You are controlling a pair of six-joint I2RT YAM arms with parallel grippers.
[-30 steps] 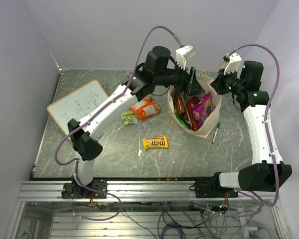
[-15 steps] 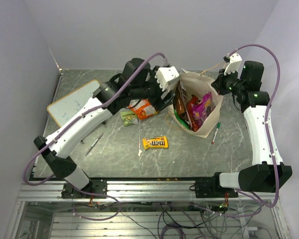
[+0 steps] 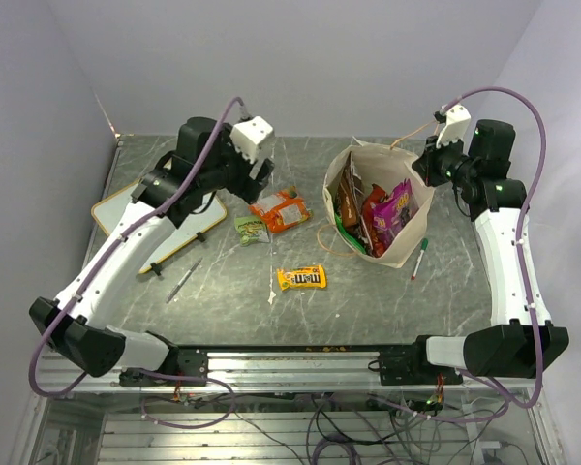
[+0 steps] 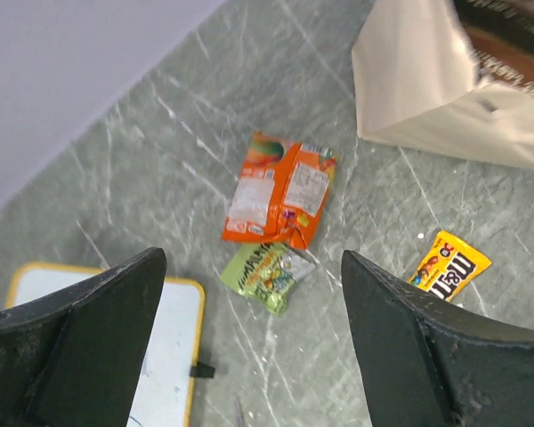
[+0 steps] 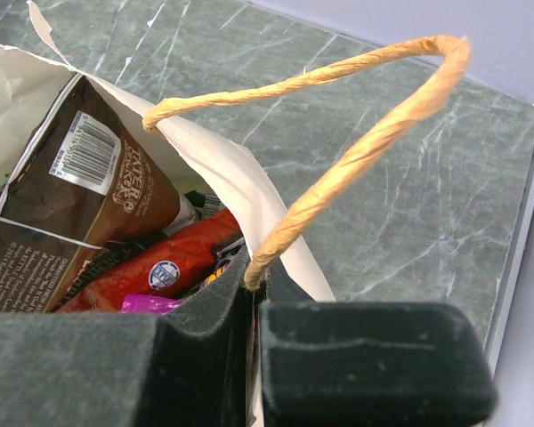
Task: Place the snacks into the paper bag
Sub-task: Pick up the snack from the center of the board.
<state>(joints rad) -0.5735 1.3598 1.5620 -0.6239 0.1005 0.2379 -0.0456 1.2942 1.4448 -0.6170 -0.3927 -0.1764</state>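
Left gripper (image 4: pixel 251 267): fingers spread wide, nothing between them, above the orange packet (image 4: pixel 280 189) and small green packet (image 4: pixel 267 269).
Right gripper (image 5: pixel 254 307): clamped on the paper bag (image 5: pixel 231 173) at its rim, by the handle base.
Paper bag: right side of the table (image 3: pixel 368 300), mouth open; brown pouch (image 5: pixel 62 205), red packet (image 3: pixel 373 208) and purple packet (image 3: pixel 397 203) inside.
Outside the bag: orange packet touching small green packet, left of the bag; yellow M&M's (image 3: pixel 301 278) apart, nearer the arm bases.
Whiteboard (image 3: pixel 111 205): far left, partly under the left arm.
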